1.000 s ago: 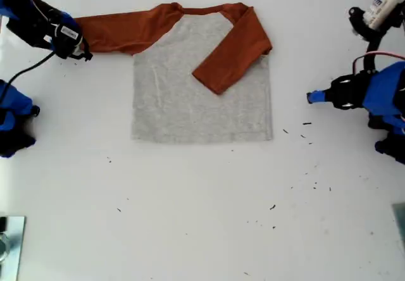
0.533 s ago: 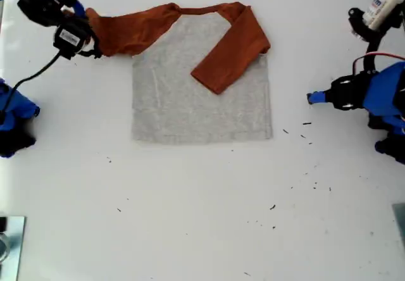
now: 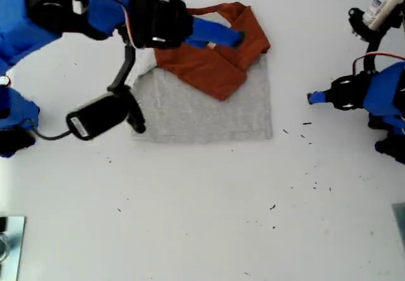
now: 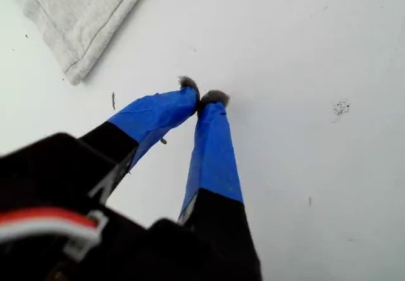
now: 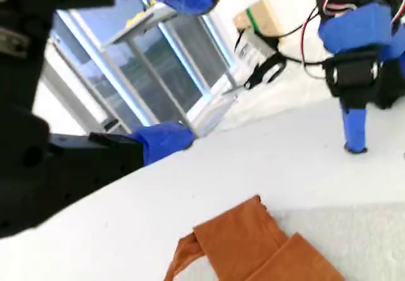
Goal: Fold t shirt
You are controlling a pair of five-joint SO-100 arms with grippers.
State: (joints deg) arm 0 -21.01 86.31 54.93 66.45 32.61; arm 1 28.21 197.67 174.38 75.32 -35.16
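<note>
My first gripper (image 4: 201,96) sits low with its blue tips pressed together, nothing between them. My second gripper (image 5: 193,62) has its jaws spread wide, its arm reaching far out, and my first gripper (image 5: 354,147) visible beyond the tips

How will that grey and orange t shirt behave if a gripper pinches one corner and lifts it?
The t shirt will likely be floppy: its orange sleeves already lie folded and creased over the body. It is probably light, being thin fabric lying flat on the table. Pushed, it would likely bunch up or wrinkle rather than slide whole.
</note>
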